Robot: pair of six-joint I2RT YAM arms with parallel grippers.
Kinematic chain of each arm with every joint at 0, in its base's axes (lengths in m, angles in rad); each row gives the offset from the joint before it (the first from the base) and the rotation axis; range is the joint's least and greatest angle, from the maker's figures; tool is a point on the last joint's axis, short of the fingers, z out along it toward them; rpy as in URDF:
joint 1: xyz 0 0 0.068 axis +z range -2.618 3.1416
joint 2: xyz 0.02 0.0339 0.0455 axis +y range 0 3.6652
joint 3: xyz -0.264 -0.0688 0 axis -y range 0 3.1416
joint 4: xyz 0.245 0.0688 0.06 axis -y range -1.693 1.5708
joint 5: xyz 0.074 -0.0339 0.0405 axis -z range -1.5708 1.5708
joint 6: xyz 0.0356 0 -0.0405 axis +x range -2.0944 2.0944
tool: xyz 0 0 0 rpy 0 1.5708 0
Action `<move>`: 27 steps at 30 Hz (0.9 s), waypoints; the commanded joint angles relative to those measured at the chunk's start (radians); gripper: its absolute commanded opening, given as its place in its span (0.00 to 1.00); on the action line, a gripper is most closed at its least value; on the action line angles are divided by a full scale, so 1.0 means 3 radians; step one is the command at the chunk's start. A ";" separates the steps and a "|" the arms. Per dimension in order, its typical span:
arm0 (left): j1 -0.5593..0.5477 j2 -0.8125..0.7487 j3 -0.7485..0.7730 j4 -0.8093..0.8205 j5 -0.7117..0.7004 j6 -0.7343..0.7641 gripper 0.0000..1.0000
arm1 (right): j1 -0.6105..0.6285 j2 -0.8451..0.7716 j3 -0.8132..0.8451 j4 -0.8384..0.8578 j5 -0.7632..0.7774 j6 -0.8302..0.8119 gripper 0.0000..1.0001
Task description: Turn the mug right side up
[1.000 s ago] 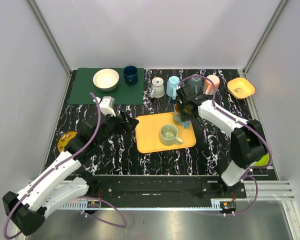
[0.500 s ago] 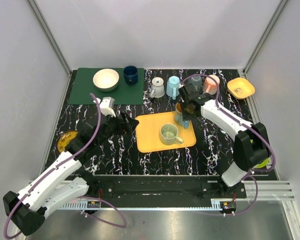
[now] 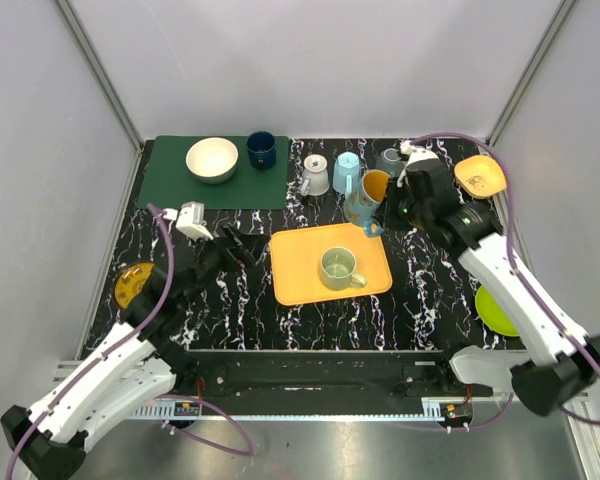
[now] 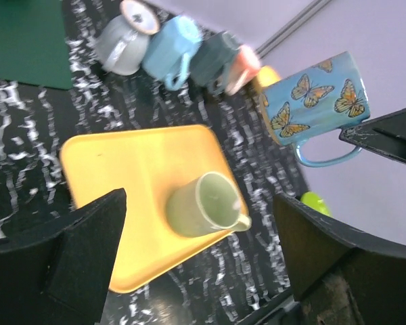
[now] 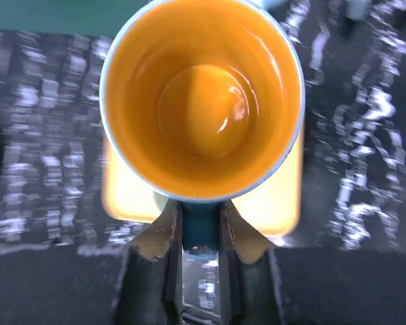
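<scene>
The blue butterfly mug (image 3: 364,203) with an orange inside hangs tilted in the air behind the yellow tray (image 3: 300,283), its mouth facing up and to the right. My right gripper (image 3: 387,214) is shut on its handle. In the right wrist view the fingers (image 5: 169,233) pinch the blue handle (image 5: 201,227) under the orange mouth (image 5: 201,101). The left wrist view shows the mug (image 4: 316,98) with its handle hanging down. My left gripper (image 3: 254,245) is open and empty, left of the tray. In its own view the left gripper (image 4: 199,223) frames an upright green mug (image 4: 206,213).
The green mug (image 3: 338,267) stands upright on the tray. A white mug (image 3: 314,177), a light blue mug (image 3: 347,172) and a dark mug (image 3: 390,160) line the back. A cream bowl (image 3: 212,159) and a navy cup (image 3: 261,150) sit on a green mat. An orange bowl (image 3: 480,176) and a lime plate (image 3: 497,312) are at the right.
My right gripper has lifted the butterfly mug from the tray's back right corner, carried it back and tilted its mouth to the right. My left arm rose a little.
</scene>
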State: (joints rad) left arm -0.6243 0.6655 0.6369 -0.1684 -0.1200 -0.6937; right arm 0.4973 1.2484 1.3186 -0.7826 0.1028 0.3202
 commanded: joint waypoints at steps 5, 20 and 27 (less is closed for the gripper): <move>0.0005 -0.0378 -0.0839 0.2457 0.0598 -0.0919 0.99 | 0.0020 -0.0873 -0.0539 0.2535 -0.1609 0.1391 0.00; 0.0000 0.1165 -0.0461 0.4590 0.1525 -0.1609 0.99 | 0.0025 -0.0781 -0.1036 0.4189 -0.2214 0.2553 0.00; -0.0077 0.1581 -0.0144 0.4770 0.1596 -0.1640 0.99 | 0.0025 -0.0741 -0.1056 0.4138 -0.2270 0.2512 0.00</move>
State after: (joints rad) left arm -0.6338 1.1069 0.5217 1.1172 0.3149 -1.1660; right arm 0.4984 1.0458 0.9680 0.2729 -0.5499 1.0523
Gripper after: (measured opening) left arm 0.984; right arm 0.232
